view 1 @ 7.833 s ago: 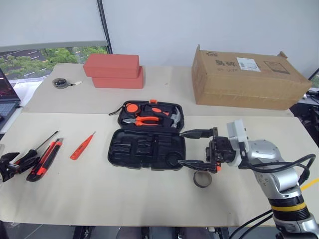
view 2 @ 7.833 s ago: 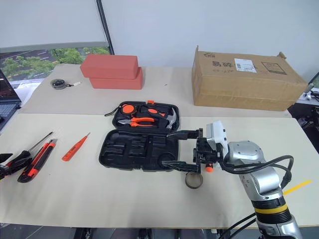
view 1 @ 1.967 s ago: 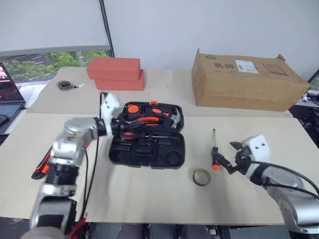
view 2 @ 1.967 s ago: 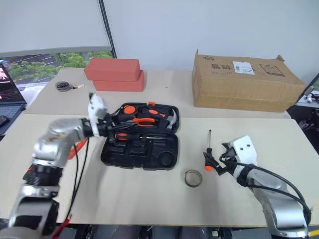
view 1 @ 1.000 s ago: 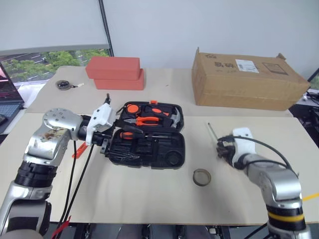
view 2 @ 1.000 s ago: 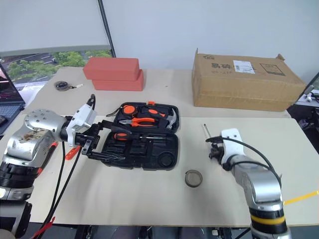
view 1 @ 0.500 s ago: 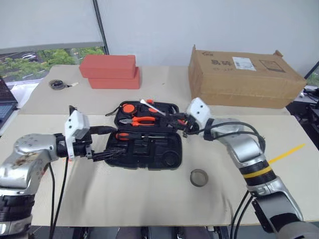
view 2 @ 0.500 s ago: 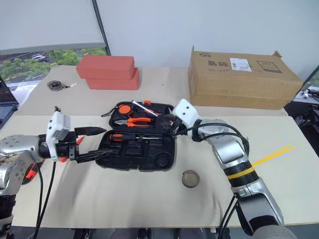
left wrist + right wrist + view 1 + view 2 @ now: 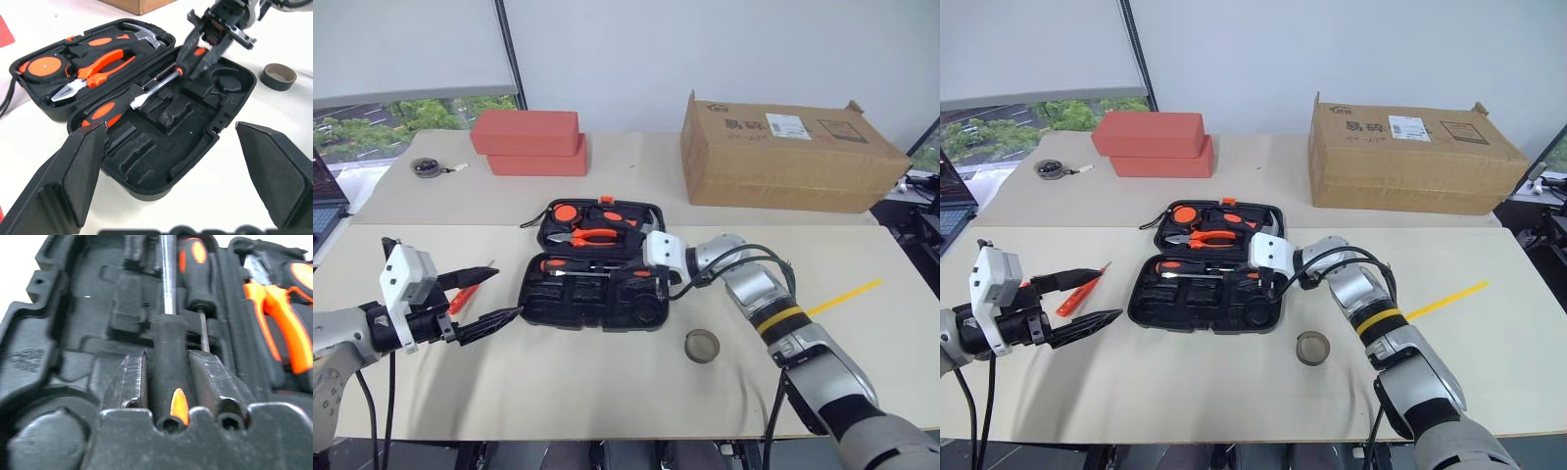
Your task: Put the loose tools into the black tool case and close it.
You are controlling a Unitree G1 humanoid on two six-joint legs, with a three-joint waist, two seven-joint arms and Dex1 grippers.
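The black tool case lies open at the table's middle, with pliers and a hammer in its far half. One black-and-orange screwdriver rests in the near half. My right gripper is opening around the handle of a second screwdriver, which lies along the recesses beside the first. My left gripper stands open and empty, left of the case. The slim orange tester screwdriver lies just behind it. A grey tape roll sits on the table right of the case.
Two stacked red boxes and a small round tape measure lie at the back left. A cardboard box stands at the back right. A laptop edge shows at the far left.
My right gripper swung left from the table's right side and brought the screwdriver down into the case's near half. My left gripper drew back leftward, away from the case.
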